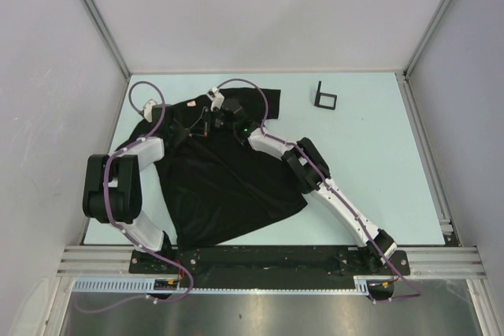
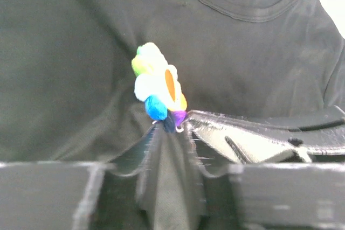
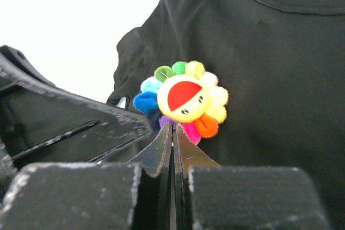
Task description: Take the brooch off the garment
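The brooch is a small plush flower with a yellow face, a red mouth and coloured petals, pinned on the black T-shirt below its neckline. My right gripper is shut, its fingertips pinched on the brooch's lower edge. My left gripper is slightly open at the dark blue petal on the brooch's lower edge. The two grippers meet tip to tip; the right finger shows in the left wrist view. In the top view both grippers sit over the shirt's chest and the brooch is hidden.
A small black square frame stands on the table at the back right, apart from the shirt. The shirt lies spread from the back middle to the front edge. The left arm's cable loops at the back left. Walls enclose three sides.
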Available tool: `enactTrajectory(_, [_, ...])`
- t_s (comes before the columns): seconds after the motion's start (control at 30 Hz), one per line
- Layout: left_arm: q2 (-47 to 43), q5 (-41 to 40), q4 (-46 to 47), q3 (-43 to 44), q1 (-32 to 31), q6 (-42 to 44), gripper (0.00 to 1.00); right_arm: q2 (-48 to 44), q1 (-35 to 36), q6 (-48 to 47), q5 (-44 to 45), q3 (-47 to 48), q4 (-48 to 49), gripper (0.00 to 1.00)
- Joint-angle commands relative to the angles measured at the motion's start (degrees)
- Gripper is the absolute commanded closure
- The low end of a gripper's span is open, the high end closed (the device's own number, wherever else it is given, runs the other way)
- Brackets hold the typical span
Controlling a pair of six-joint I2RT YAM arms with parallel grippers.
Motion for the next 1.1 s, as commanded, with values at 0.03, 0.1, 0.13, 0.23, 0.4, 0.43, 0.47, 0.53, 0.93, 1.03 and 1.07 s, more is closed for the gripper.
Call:
enactTrajectory(0.03, [-5.0,0.8,2.7,-3.4,1.7,-3.6,0.58,-0.4,-0.9,4.8,-1.0,-2.0,5.9,1.00])
enactTrajectory(0.1, [-5.9,0.9,3.8,-4.6,4.0,-5.6,0.45,-0.4,-0.9,4.8,-0.7,-2.2,5.8,1.00])
enactTrajectory(0.13, [-5.9,1.3,4.1,-5.5,4.4,-6.3,0.42,-0.4,-0.9,4.8,-0.7,-2.4,5.8,1.00])
enactTrajectory(0.23, [-5.4,4.0,5.4,-6.8,6.6,-9.2,0.36,-0.4,-0.8,4.7,-0.5,-2.5,5.8,1.00])
enactTrajectory(0.4, [-0.1,11.3,11.2,-5.9,8.7,-12.9,0.39,-0.4,-0.5,4.1,-0.3,-2.3,5.2,1.00])
enactTrajectory(0.43, [0.9,12.5,11.6,-5.2,8.7,-12.9,0.41,-0.4,-0.5,4.1,-0.3,-2.2,5.2,1.00])
enactTrajectory(0.47, [1.6,13.3,12.1,-4.6,8.7,-13.1,0.41,-0.4,-0.3,4.0,-0.3,-2.2,5.1,1.00])
enactTrajectory(0.53, [2.9,14.0,14.1,-4.7,8.7,-13.4,0.43,-0.4,-0.4,3.9,-0.3,-2.1,4.9,1.00])
enactTrajectory(0.93, [5.1,12.2,12.7,-3.5,8.7,-11.6,0.65,-3.2,-0.8,-0.3,1.4,-2.8,-1.9,0.89])
enactTrajectory(1.03, [5.6,12.3,13.8,-3.2,8.7,-10.5,0.79,-6.3,-1.3,-2.7,2.1,-5.6,-3.7,0.74])
enactTrajectory(1.07, [5.7,12.4,14.1,-3.0,8.6,-9.9,0.83,-7.1,-1.5,-3.2,2.2,-6.4,-4.0,0.72])
